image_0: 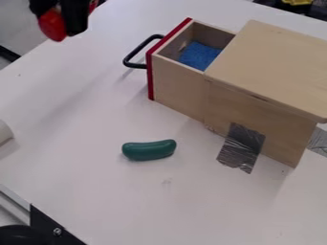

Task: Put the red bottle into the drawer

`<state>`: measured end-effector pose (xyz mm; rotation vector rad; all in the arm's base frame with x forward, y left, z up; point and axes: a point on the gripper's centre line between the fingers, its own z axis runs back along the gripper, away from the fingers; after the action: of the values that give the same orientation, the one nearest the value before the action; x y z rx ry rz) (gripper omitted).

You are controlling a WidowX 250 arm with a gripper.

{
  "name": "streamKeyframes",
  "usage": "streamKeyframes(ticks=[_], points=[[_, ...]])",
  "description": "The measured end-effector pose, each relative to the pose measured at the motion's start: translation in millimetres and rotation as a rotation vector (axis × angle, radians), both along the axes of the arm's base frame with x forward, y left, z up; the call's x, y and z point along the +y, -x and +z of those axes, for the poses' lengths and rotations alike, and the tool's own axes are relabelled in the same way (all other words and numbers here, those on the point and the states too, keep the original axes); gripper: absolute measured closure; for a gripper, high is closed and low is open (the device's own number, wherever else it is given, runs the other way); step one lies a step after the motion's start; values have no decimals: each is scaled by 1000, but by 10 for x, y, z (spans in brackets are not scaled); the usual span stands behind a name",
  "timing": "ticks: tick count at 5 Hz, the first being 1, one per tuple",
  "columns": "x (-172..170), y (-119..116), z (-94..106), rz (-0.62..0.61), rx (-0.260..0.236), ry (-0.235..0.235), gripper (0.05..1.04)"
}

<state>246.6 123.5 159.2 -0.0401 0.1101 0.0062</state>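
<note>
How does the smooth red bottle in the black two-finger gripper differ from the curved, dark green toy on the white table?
The red bottle is held by the black gripper, while the green toy lies on the white table. The bottle is bright red; the toy is dark green. Both look smooth, with a rounded end.
</note>
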Motion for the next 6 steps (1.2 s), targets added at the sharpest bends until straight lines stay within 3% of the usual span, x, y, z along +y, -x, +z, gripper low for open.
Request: streamKeyframes(ticks=[1,2,4,5,6], points=[[-194,-285,-90,-79,30,15,437],[-395,-441,-142,-140,50,9,437],[-762,-629,-346,-218,99,54,437],[-836,-728,-471,-179,133,112,437],[-908,-867,-520,-56,165,174,437]])
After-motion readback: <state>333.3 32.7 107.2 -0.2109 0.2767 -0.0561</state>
